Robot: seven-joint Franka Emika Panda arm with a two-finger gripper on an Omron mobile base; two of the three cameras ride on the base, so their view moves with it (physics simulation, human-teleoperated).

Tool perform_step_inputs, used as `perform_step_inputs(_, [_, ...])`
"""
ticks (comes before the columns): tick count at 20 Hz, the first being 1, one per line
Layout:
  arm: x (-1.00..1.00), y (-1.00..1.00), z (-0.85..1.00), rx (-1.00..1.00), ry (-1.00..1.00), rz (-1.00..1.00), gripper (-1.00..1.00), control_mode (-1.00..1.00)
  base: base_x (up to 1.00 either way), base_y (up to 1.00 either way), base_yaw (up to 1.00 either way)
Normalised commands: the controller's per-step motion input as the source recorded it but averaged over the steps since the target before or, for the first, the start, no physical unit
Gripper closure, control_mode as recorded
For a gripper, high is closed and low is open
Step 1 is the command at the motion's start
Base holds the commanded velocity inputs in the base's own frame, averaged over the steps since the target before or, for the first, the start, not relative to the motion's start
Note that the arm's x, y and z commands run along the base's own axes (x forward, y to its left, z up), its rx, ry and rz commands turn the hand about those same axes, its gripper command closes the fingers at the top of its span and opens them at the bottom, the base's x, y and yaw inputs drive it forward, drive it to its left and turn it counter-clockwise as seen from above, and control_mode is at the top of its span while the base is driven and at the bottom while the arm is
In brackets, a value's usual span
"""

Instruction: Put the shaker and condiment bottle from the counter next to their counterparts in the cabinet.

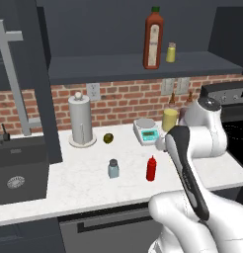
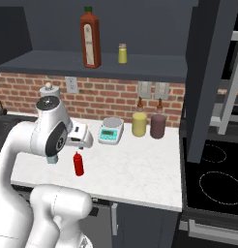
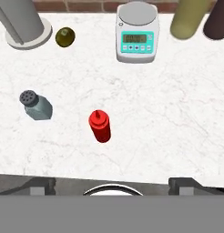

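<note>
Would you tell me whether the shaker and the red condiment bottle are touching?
Apart: the hand view shows bare counter between the shaker and the condiment bottle.

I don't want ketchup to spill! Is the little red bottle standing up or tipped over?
Standing up. The red bottle stands on the white counter, nozzle pointing upward, beside the grey shaker.

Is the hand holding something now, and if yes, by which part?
Nothing is held. The hand is open above the counter; the red bottle and the shaker stand free.
</note>
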Motion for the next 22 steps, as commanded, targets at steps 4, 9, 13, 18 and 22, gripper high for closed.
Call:
perform_step_inputs(4, [-0.21, 0.19, -0.32, 0.00, 0.00, 0.00, -1.00, -1.00, 0.00, 0.00, 0.00])
perform_step_inputs(9, [-0.06, 0.15, -0.14, 0.00, 0.00, 0.00, -1.00, -1.00, 0.00, 0.00, 0.00])
perform_step_inputs(13, [0.14, 0.10, -0.07, 0.00, 0.00, 0.00, -1.00, -1.00, 0.00, 0.00, 0.00])
perform_step_inputs(18, [0.49, 0.02, -0.09, 0.00, 0.00, 0.00, -1.00, -1.00, 0.00, 0.00, 0.00])
perform_step_inputs(22, [0.01, 0.05, -0.01, 0.00, 0.00, 0.00, -1.00, -1.00, 0.00, 0.00, 0.00])
